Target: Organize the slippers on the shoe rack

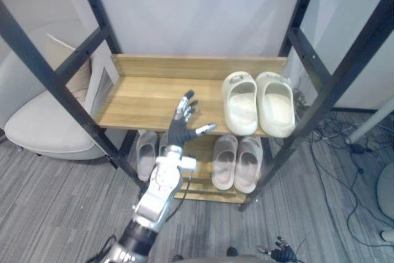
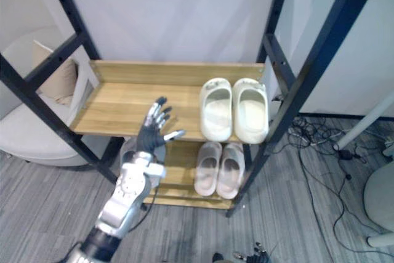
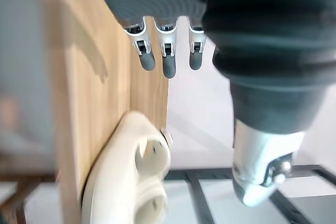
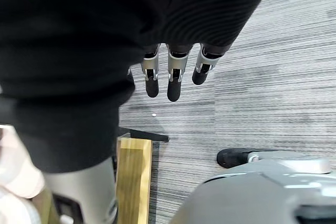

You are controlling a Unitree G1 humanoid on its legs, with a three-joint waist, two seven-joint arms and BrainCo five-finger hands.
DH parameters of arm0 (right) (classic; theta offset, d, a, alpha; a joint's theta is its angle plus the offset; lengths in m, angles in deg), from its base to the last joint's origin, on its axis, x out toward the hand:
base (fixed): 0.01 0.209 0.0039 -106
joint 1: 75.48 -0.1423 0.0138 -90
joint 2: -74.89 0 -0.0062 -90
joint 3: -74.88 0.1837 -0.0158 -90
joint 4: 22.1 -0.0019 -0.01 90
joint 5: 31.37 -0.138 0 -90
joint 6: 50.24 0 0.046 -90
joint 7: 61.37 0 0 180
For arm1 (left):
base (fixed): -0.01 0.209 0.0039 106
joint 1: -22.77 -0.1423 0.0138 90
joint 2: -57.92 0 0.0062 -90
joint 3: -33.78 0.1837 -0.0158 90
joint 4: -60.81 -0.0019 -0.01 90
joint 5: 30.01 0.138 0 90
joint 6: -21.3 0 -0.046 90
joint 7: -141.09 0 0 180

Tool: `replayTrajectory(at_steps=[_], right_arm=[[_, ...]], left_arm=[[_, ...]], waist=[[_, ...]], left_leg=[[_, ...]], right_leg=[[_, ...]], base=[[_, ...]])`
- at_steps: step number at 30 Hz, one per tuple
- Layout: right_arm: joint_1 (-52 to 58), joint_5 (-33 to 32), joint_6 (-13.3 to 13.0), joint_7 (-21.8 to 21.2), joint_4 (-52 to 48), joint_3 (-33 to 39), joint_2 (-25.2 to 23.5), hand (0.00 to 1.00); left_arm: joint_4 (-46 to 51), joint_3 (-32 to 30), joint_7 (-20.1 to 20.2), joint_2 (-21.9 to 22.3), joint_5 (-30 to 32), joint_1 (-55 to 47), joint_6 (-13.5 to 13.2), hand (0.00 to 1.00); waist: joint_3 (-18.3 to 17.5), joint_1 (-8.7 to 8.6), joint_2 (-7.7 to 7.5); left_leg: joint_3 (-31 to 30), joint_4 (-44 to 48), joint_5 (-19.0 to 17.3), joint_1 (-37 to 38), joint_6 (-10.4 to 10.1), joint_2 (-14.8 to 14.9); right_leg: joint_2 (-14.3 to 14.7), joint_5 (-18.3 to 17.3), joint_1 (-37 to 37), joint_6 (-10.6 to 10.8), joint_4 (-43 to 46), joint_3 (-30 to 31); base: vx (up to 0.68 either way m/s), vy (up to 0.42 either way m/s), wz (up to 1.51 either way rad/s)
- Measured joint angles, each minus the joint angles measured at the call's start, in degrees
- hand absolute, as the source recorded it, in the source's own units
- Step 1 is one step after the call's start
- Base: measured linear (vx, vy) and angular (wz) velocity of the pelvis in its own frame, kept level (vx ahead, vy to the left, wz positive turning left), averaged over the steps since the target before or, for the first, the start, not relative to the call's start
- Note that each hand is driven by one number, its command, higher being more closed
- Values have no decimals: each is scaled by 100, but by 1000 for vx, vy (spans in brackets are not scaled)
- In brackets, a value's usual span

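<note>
Armchair point(image 1: 43, 127): white, left of the rack, on grey striped carpet point(image 1: 55, 201).
Shoe rack point(image 1: 80, 53): black metal frame with wooden shelves, against a white wall point(image 1: 197, 10).
Upper shelf point(image 1: 148, 97): bare wood on its left half.
Left hand point(image 1: 183, 121): raised before the upper shelf's front edge, fingers spread, holding nothing.
Grey slippers point(image 1: 146, 152): lower shelf point(image 2: 178, 167), left end, partly behind the arm.
Beige slippers point(image 1: 225, 161): lower shelf, side by side.
Cream slippers point(image 1: 241, 104): upper shelf, right end, paired, toes towards the wall.
Right hand point(image 4: 169, 72): low over the carpet, fingers straight, empty.
Cables point(image 1: 335, 140): tangled on the floor, right of the rack.
</note>
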Motion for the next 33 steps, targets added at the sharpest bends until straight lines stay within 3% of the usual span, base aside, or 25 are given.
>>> replayTrajectory(at_steps=[2,7,13,17,23,29,33], right_arm=[[-14,-25,0,-9,95,-11,2,0],[-116,-84,-5,-43,300,-45,20,0],[-237,-79,-22,-48,514,-53,26,0],[-283,-81,-86,-48,679,-52,12,0],[-391,-94,-132,-37,875,-43,-52,0],[-448,-193,-132,-4,989,77,-88,0],[-450,-191,-132,-5,993,81,-87,0]], left_arm=[[165,37,293,-22,-454,-445,-117,0],[130,306,794,-374,-721,-1086,-141,0],[-1675,519,1308,-425,-506,-1346,-107,0],[-3404,272,1311,-339,124,-1333,-34,0],[-5508,-610,1032,-294,898,-1056,168,0],[-6287,-1233,571,-213,1548,-856,291,0],[-6396,-1483,473,-114,1618,-847,334,0]], waist=[[-50,113,-23],[-78,135,-34],[-177,189,-47],[-187,187,-86],[-123,188,-217],[-136,187,-277],[-131,186,-269]], left_leg=[[-21,0,1,-3,0,2],[-154,-7,14,-10,-12,-3],[-241,-10,24,-24,-25,-2],[-332,-11,24,-43,-27,-7],[-370,-9,32,-57,-36,-46],[-402,-9,34,-67,-32,-78],[-400,-9,38,-40,-28,-74]], right_leg=[[0,-1,11,1,0,-35],[-2,-19,25,5,-1,-144],[4,-56,30,5,-5,-220],[14,-87,30,8,-16,-258],[8,-93,30,11,-2,-273],[-14,-100,35,21,1,-284],[-10,-100,59,21,1,-279]], base=[[-27,-19,5],[-29,-19,12],[-18,-14,5],[-7,-16,4],[1,-1,2],[-1,0,3],[-17,-6,0]])
